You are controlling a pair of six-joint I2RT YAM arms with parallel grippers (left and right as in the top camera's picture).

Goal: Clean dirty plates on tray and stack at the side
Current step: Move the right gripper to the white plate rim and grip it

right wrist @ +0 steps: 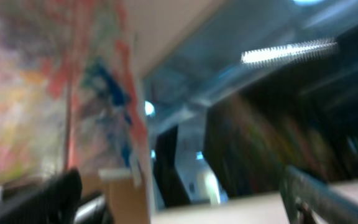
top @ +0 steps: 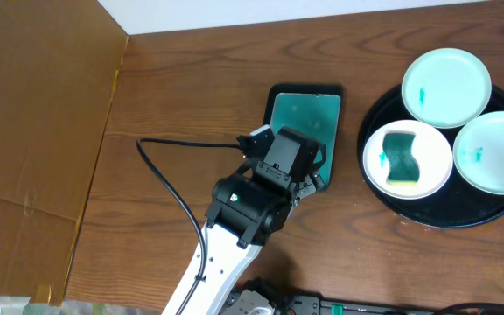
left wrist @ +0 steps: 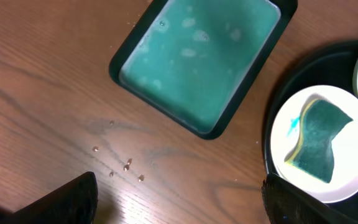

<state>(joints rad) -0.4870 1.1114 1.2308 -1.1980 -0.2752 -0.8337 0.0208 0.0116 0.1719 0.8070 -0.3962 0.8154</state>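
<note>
Hovering low over the bench (left wrist: 42,93), the left tool (left wrist: 179,186) is standing wide open with nothing between its jaws. The right tool (right wrist: 179,183) is likewise gaping empty, its camera pointing up into a blurred room rather than at the work. Just ahead of the left tool, a few water droplets (left wrist: 126,167) are sitting on the wood. Beyond them the rectangular teal tray (left wrist: 115,70) is holding what looks like soapy water. Further right, a teal-and-yellow sponge (left wrist: 319,140) is lying on the nearest plate (left wrist: 353,180), which is showing a teal streak and resting inside the black tray (left wrist: 284,106). Two more plates (top: 446,86) (top: 497,153) are sitting behind it on the same tray, each carrying a smear. No plate is standing off the tray, so the job seems to be at its first scrub. The next move is probably calling for the left tool to reach right, close across the sponge's narrow waist and wipe without sliding the plate.
</note>
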